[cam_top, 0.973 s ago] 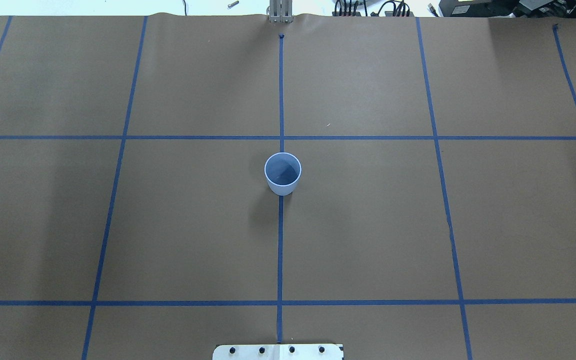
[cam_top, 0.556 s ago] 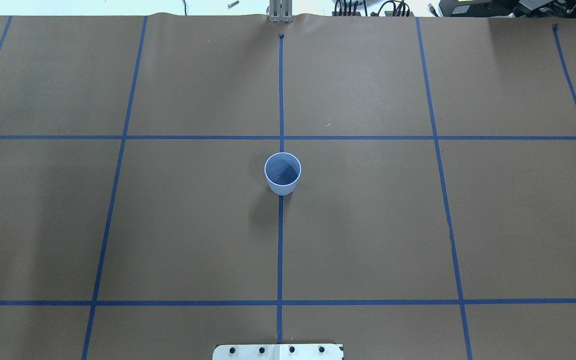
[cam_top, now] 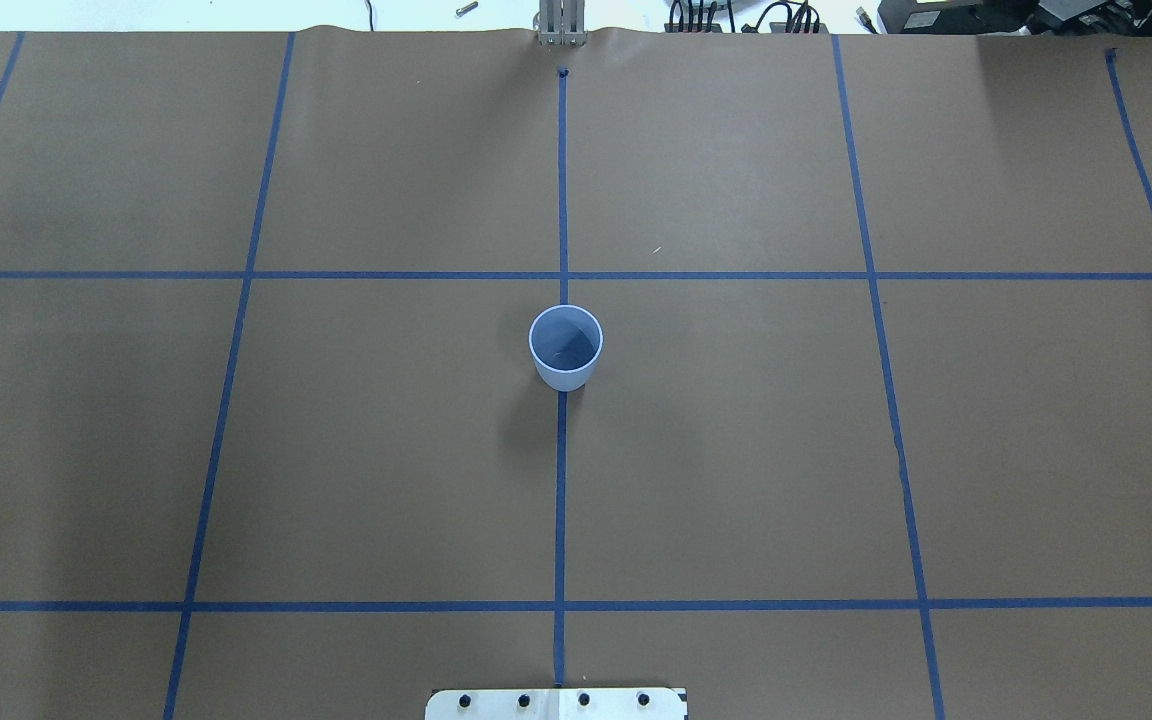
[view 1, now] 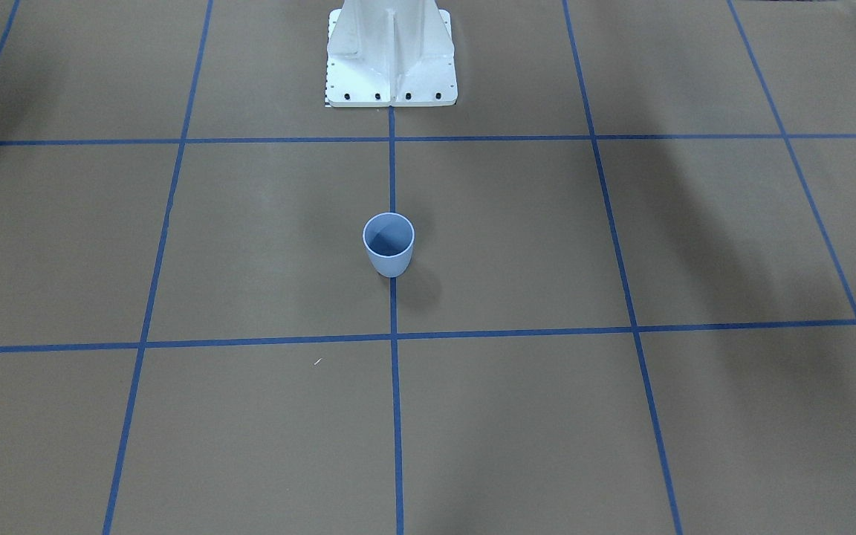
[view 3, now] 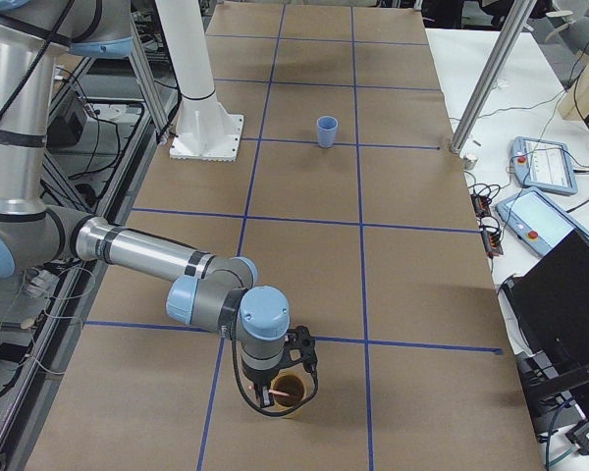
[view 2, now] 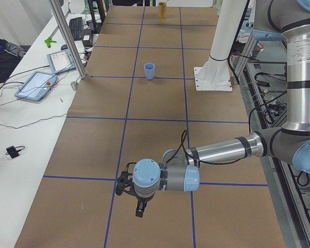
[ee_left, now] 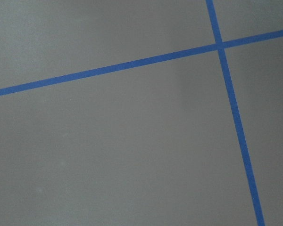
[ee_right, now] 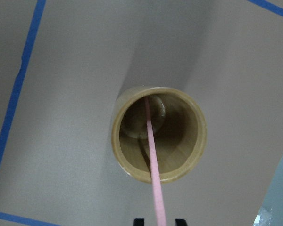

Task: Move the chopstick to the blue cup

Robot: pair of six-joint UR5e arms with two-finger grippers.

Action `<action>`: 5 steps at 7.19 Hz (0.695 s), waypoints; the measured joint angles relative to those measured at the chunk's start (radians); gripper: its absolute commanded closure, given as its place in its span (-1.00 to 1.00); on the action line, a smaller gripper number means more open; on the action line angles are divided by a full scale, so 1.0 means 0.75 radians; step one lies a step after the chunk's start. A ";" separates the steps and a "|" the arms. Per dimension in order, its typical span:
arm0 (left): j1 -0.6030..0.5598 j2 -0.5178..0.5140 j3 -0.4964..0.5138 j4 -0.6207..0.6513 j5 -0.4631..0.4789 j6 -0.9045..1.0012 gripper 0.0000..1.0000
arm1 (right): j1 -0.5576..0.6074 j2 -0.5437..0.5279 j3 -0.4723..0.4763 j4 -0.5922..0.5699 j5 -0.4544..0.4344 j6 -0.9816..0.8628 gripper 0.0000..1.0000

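The blue cup (cam_top: 565, 348) (view 1: 388, 245) (view 2: 149, 71) (view 3: 327, 130) stands upright and empty at the table's middle, on the centre tape line. The pale-pink chopstick (ee_right: 152, 155) leans inside a tan cylindrical holder (ee_right: 159, 134) (view 3: 291, 394) (view 2: 162, 9) at the table's right end. My right gripper (ee_right: 159, 221) (view 3: 275, 391) hangs right over that holder, open, and the chopstick's upper part runs up between its two fingertips (ee_right: 139, 221) without touching them. At the table's opposite end, my left gripper (view 2: 139, 208) points down over bare paper; I cannot tell whether it is open or shut.
Brown paper with a blue tape grid (cam_top: 561, 500) covers the table. The robot's white pedestal (view 1: 391, 52) (view 3: 198, 98) stands at the near edge behind the cup. Tablets (view 2: 39, 85) (view 3: 545, 162), cables and an aluminium post (view 2: 67, 36) line the far side, beside a person's sleeve (view 2: 2, 49).
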 measured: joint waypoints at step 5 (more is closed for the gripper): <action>-0.006 0.001 -0.012 -0.001 -0.002 -0.006 -0.97 | 0.012 0.029 0.003 -0.030 -0.005 -0.031 1.00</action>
